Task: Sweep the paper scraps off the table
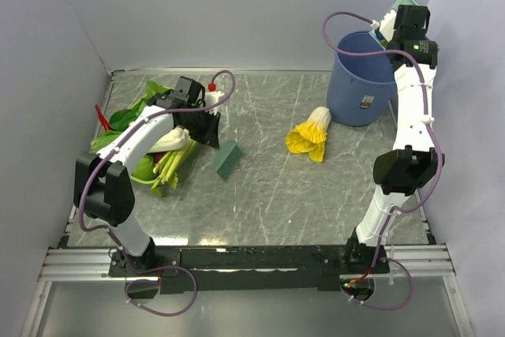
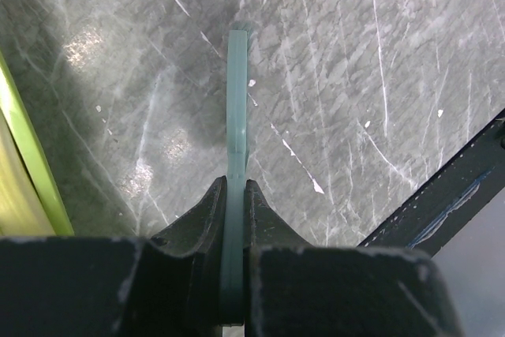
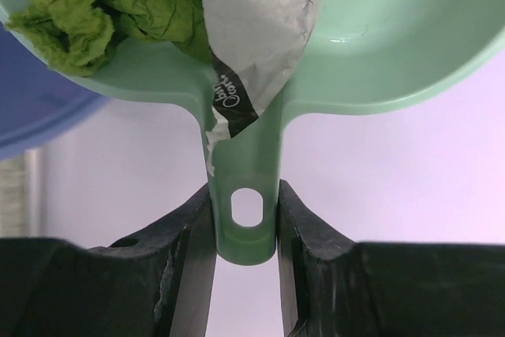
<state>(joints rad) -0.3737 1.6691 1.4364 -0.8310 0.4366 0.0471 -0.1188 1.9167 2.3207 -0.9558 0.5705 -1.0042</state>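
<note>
Closest to the lens, the right tool (image 3: 245,195) is clamped on the hole-punched handle of the dustpan (image 3: 379,45), pinching it from both sides. From overhead, the table (image 1: 300,195) fills the view. The blue bin (image 1: 359,76) stands at its 1 o'clock corner, and the pan is lifted and tilted at the bin's own 1 o'clock rim. Leafy vegetables (image 1: 126,120) are heaped at 9 o'clock. Beside them the left tool (image 2: 235,195) is closed on a thin pale-green handle (image 2: 237,100), low over the table. A yellow-and-white vegetable (image 1: 309,138) lies near the bin at its 8 o'clock, and a dark green wedge (image 1: 227,161) sits near the middle.

The paper scraps (image 3: 95,13) ride in the pan: a green wad at 10 o'clock in the wrist view, some blue at 12, and a white sheet drooping over the neck of the handle.

That sheet is the likeliest trouble. It hangs toward the tool rather than the pan's lip, so a steeper tilt may drop it outside the bin. The wrist view shows the bin only at 9 o'clock, so scraps leaving the other side would probably miss. The grip is on the narrow handle end, so the loaded pan might swivel. The arm is also close enough to nudge the bin.
</note>
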